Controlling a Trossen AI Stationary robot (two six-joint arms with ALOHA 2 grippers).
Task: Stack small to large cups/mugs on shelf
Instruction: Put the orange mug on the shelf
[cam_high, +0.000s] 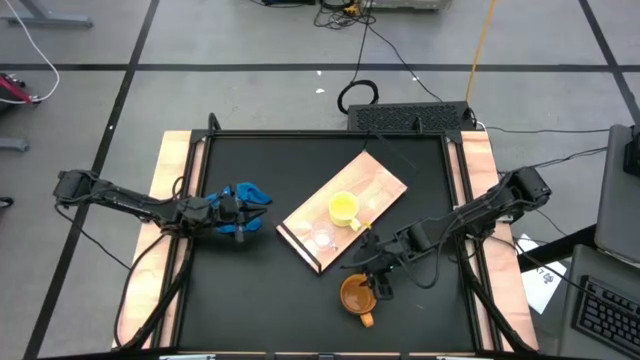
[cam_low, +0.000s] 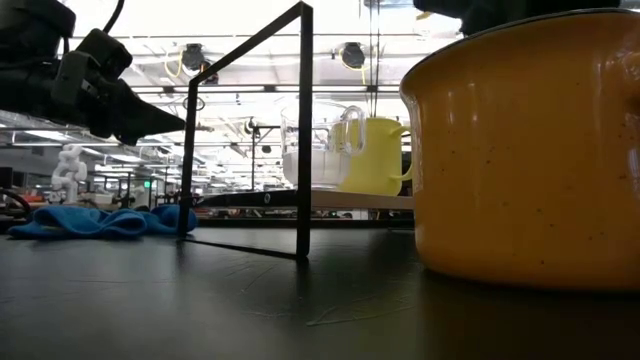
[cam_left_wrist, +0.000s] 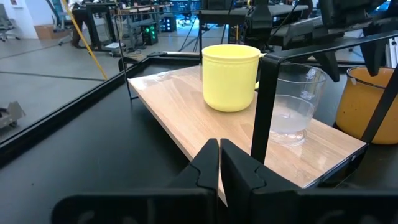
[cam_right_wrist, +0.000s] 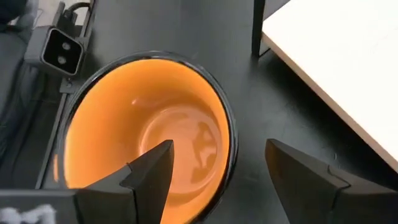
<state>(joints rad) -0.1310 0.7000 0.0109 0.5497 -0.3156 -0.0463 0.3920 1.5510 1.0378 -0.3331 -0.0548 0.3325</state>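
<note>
The light-wood shelf (cam_high: 372, 183) lies slantwise at the table's middle, raised on thin black legs (cam_low: 303, 130). The yellow cup (cam_high: 343, 207) and the clear glass cup (cam_high: 323, 237) stand upright on it, side by side. The orange-brown cup (cam_high: 355, 296) stands upright on the black tabletop near the shelf's near corner, its handle (cam_high: 366, 318) toward the near edge. My right gripper (cam_right_wrist: 219, 144) is open just above its rim, one finger over the hollow and one outside the wall. My left gripper (cam_left_wrist: 219, 165) is shut and empty at the left, beside the blue cloth (cam_high: 252, 195).
The blue cloth (cam_low: 100, 221) lies crumpled on the tabletop left of the shelf. A low camera block (cam_right_wrist: 62, 50) sits at the table's near edge by the orange-brown cup. Bare black tabletop (cam_high: 250, 290) lies at the near left.
</note>
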